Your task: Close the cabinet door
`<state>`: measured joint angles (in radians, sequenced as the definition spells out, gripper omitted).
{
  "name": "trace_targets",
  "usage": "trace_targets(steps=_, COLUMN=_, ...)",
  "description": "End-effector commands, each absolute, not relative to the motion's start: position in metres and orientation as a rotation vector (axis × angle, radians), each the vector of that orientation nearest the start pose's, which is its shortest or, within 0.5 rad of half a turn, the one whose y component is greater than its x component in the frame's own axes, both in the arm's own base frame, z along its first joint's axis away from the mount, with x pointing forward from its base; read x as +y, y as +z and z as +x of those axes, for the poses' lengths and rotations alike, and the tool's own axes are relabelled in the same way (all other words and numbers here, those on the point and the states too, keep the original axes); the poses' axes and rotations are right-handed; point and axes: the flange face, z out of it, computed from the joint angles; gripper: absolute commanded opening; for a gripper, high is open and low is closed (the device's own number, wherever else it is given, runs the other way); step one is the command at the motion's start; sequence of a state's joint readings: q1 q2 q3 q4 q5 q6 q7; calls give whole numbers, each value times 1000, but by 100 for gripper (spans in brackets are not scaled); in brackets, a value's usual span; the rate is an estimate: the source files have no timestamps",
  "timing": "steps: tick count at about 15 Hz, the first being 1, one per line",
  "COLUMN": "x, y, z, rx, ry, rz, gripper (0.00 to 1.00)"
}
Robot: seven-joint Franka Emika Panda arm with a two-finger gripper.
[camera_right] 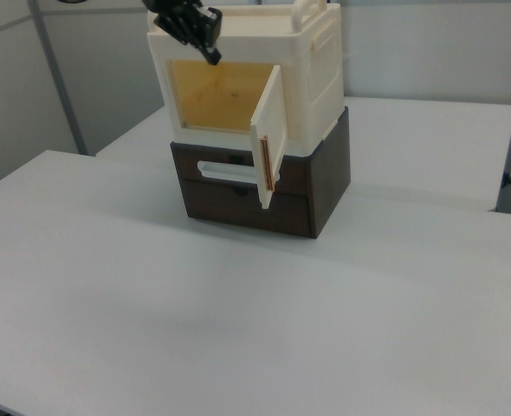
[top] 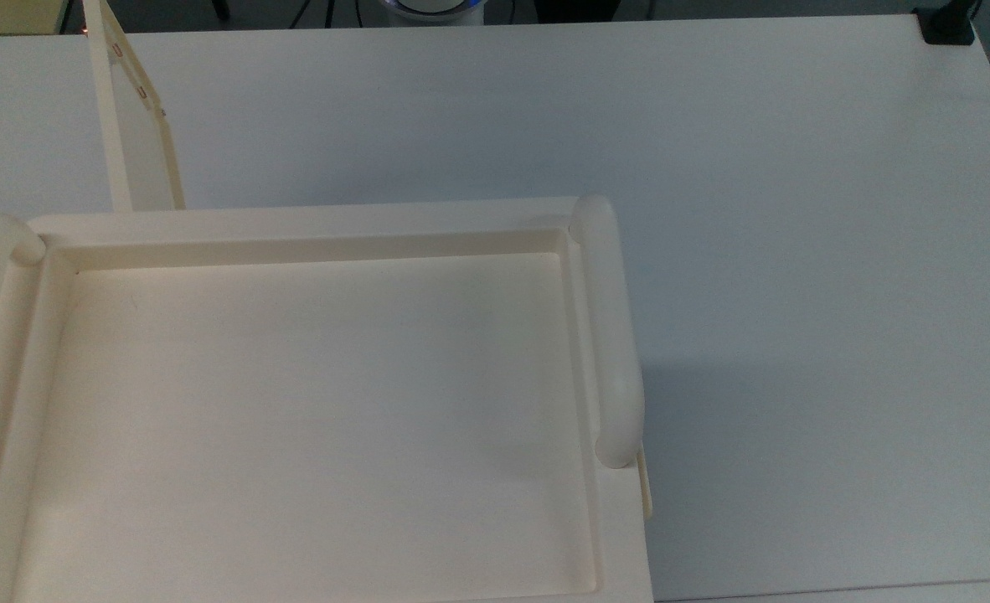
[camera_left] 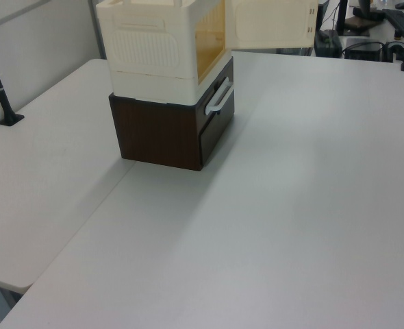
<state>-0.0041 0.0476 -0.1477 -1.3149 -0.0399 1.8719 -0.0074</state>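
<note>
The cream cabinet sits on a dark brown drawer unit. Its cabinet door stands swung out about square to the front, hinged at the right view's right of the yellowish opening. The top view shows the door edge-on, beyond the tray-like top. In the left view the door faces the camera. My black gripper hangs shut and holding nothing by the cabinet's upper corner on the right view's left, apart from the door.
The drawer unit has a white bar handle. Wide white tabletop spreads around the cabinet. A black clamp sits at the far corner, and a black pole stands at the left view's left edge. The arm's base is at the top view's upper edge.
</note>
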Motion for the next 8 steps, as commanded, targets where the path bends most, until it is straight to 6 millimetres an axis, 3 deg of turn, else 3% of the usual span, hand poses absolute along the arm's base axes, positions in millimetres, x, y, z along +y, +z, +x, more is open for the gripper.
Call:
trace_targets(steps=1, x=-127, y=742, z=579, rx=280, ry=-838, rz=-3134, gripper=0)
trace_targets(steps=4, x=-166, y=725, z=582, rx=381, ry=-823, rz=-3154, gripper=0)
trace_targets(steps=8, x=-196, y=701, z=584, rx=376, ry=-745, rz=-3207, gripper=0)
